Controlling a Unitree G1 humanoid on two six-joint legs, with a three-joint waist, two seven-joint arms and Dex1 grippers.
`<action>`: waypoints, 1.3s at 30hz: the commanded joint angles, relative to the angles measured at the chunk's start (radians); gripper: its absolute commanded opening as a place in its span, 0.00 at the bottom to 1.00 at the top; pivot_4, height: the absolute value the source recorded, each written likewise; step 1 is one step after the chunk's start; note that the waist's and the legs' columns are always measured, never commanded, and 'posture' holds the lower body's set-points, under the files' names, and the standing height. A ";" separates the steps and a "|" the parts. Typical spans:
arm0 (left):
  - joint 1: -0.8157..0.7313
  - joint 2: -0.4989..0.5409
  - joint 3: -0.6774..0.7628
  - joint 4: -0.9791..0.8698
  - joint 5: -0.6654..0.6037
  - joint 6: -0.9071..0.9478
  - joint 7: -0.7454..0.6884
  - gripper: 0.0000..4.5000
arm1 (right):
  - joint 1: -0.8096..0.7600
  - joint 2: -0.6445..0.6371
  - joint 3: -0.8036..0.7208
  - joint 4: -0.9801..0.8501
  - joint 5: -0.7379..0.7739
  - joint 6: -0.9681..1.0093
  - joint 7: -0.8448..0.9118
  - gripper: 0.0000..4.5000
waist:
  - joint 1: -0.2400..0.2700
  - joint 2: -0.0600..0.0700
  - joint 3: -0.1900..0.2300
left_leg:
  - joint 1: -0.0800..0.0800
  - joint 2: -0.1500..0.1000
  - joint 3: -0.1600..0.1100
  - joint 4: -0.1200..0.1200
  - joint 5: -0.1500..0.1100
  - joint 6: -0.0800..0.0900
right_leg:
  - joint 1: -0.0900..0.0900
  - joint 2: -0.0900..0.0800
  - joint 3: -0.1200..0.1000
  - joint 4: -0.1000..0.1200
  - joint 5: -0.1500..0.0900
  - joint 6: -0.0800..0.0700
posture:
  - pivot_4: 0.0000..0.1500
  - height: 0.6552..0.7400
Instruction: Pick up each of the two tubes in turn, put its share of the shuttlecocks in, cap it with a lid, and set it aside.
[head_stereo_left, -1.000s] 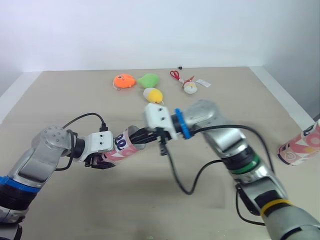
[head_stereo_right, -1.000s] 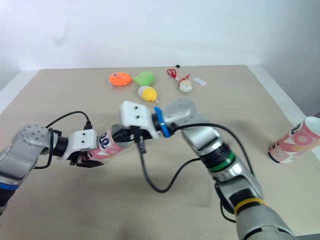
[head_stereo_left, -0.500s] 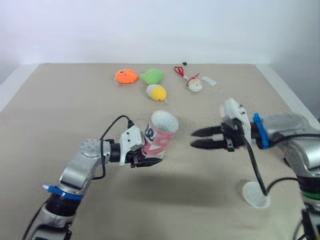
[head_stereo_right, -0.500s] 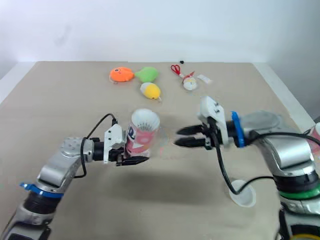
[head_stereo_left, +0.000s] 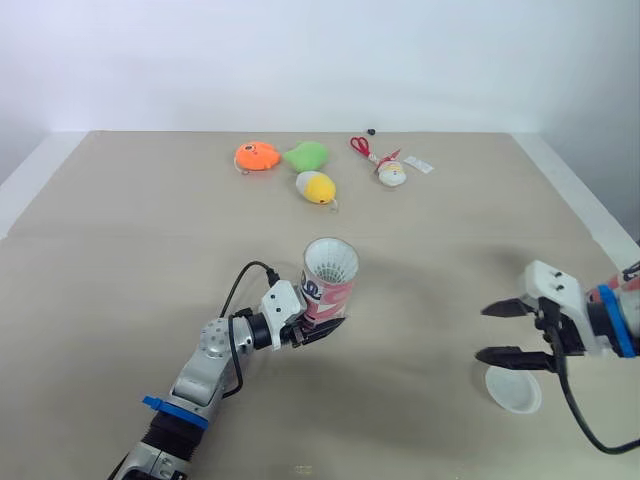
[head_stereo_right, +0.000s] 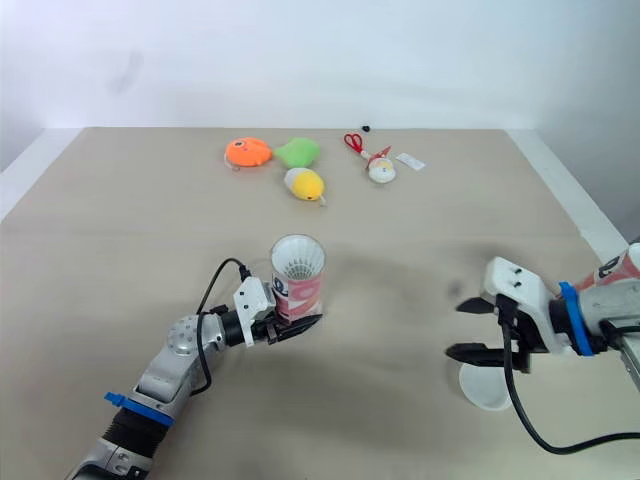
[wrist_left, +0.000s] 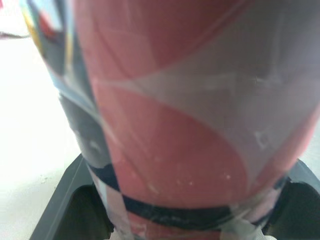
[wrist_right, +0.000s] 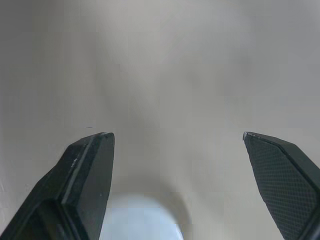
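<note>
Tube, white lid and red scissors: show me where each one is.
tube (head_stereo_left: 332, 292): left eye view, on its patterned side wall.
white lid (head_stereo_left: 514, 391): left eye view, on its flat face.
red scissors (head_stereo_left: 357, 146): left eye view, on the handles.

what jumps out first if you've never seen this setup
The pink patterned tube, held upright by the left gripper, with a white shuttlecock showing in its mouth. On the right, the open right gripper hangs by a white lid lying flat; bright toys sit at the far end of the table.
</note>
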 joint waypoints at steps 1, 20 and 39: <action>0.022 0.006 -0.022 0.102 0.036 0.010 0.023 0.64 | 0.024 -0.013 -0.005 0.032 -0.066 -0.090 -0.019 0.98 | 0.000 0.001 -0.001 | 0.002 0.000 0.001 0.000 0.000 0.000 | 0.001 0.000 0.001 0.000 0.000 0.001 | 1.00 1.00; 0.031 0.040 -0.060 0.055 0.027 0.083 -0.003 0.64 | 0.062 0.056 0.086 0.147 -0.141 -0.188 -0.050 0.47 | -0.001 0.000 -0.014 | 0.007 0.002 0.001 -0.001 0.004 0.000 | 0.005 0.004 0.002 0.001 0.000 0.004 | 1.00 1.00; -0.023 0.046 -0.063 0.096 0.024 0.082 -0.014 0.64 | -0.690 0.185 0.206 -0.177 0.169 0.218 -0.131 0.01 | -0.010 0.005 -0.015 | 0.006 0.005 0.000 -0.003 0.006 0.001 | -0.001 0.005 -0.001 0.001 0.000 0.001 | 1.00 1.00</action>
